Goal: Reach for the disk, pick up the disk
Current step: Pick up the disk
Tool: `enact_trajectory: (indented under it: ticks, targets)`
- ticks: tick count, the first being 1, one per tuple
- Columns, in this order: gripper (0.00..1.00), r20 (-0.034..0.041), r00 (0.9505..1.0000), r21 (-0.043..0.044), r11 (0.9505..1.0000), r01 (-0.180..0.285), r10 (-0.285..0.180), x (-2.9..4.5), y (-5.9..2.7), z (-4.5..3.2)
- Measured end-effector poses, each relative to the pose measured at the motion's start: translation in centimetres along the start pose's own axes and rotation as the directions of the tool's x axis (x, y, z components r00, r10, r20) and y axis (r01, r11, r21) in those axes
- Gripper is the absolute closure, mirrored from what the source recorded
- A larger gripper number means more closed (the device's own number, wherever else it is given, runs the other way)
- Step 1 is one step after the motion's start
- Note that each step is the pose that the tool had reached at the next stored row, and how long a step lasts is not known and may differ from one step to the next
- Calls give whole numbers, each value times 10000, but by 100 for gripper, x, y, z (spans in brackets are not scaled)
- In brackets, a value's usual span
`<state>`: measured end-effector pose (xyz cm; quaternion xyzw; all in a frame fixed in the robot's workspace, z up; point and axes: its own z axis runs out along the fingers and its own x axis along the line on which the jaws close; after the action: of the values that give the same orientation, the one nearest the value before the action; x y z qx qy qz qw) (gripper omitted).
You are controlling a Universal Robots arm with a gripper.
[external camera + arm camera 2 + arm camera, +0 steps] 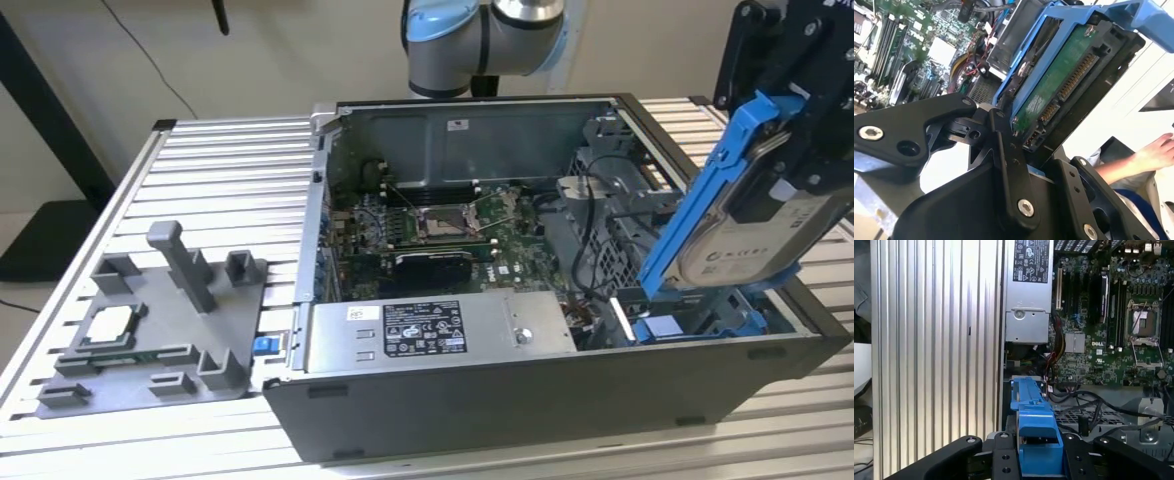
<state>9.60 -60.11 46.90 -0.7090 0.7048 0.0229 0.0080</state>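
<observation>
Disk, one, silver-grey with white label inside a blue carrier, held tilted and lifted above the drive bay at the end of the open computer case nearest the exterior view's right, its lower end just above the bay's blue rails. Gripper, one, black, jaws closed narrow on the disk's upper part, clamping carrier and drive. Same grasp in the second wrist view: disk seen from its green circuit-board underside with a gold connector row, black fingers pressed against its edge. Blue carrier end of the disk seated between the jaws in the first wrist view, clear of the motherboard and one grey power supply. One case, side panel off, lying on a ribbed aluminium tabletop, filling the half toward the exterior view's right. One grey fixture tray with several upright posts near the tabletop's front corner on the exterior view's left, carrying one small square silver chip. One person's hand and forearm beyond the disk in the second wrist view, apart from it. One arm joint, blue and silver, behind the case's far wall.
</observation>
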Motion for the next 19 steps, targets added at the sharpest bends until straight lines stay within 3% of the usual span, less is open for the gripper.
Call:
enact_trajectory:
  ticks: [13, 19]
  targets:
    - [100, 0, 10000, 0, 10000, 0, 0, 17, -5, 234]
    - [100, 15, 10000, -1, 10000, 1, -1, 1, -39, 299]
